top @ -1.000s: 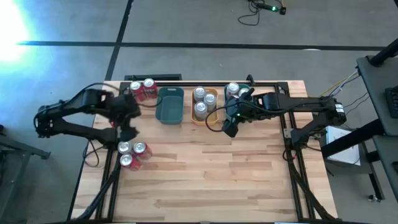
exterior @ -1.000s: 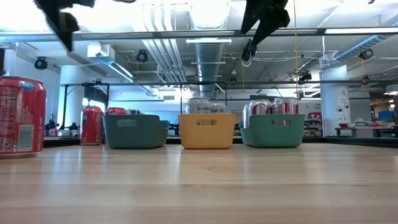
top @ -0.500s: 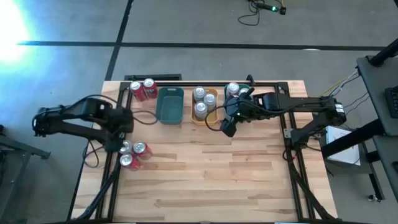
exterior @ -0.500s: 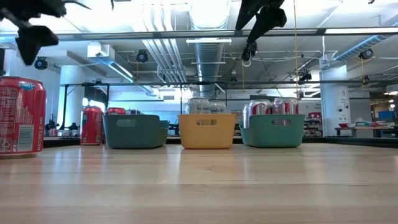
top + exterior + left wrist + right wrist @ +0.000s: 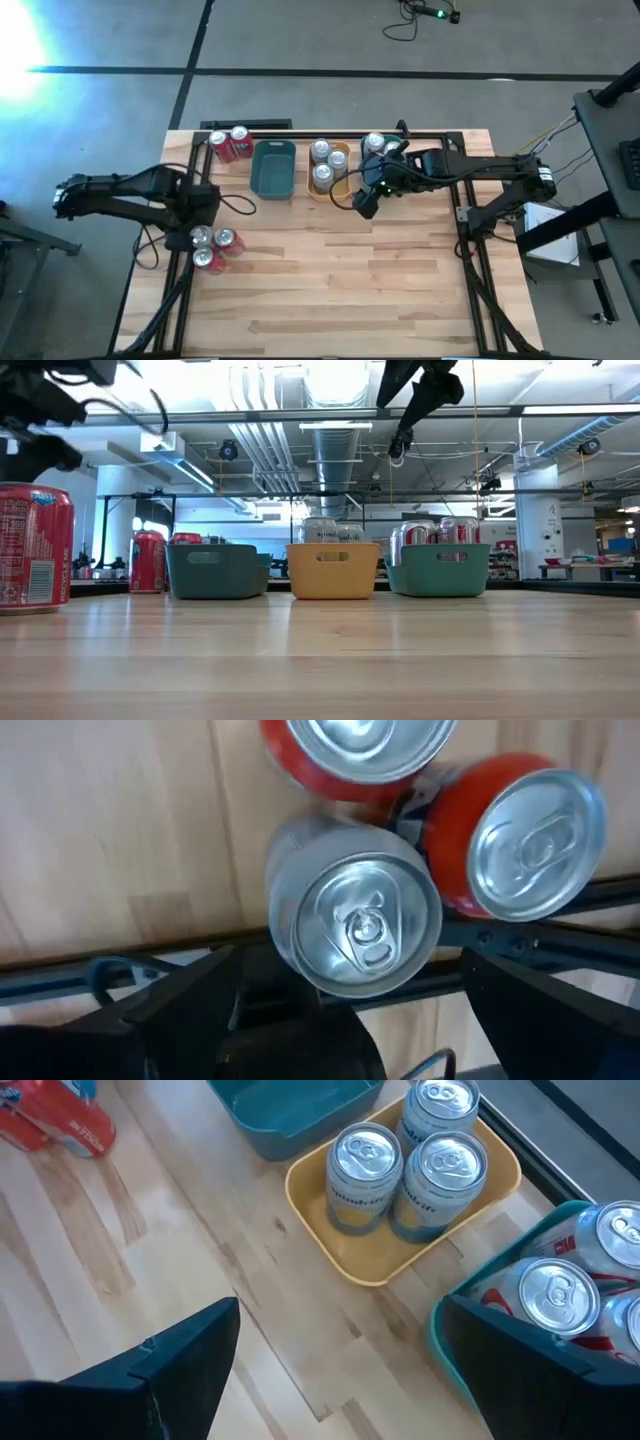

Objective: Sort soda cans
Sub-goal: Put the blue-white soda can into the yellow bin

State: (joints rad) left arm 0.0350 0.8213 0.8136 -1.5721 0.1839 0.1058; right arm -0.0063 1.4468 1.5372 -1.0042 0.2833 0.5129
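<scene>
While pipes and lights fill the ceiling behind, a pale wood table (image 5: 330, 270) carries three trays.
Orange tray (image 5: 400, 1250) holds three silver cans (image 5: 362, 1178); left hand (image 5: 178, 237) spread over a grey can (image 5: 355, 910) — right hand (image 5: 362, 203) spread, empty.

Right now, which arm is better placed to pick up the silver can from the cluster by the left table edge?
Left. Its end effector hangs directly over the silver can, fingers open either side of it. The right end effector hovers near the orange tray, far across the table.
</scene>
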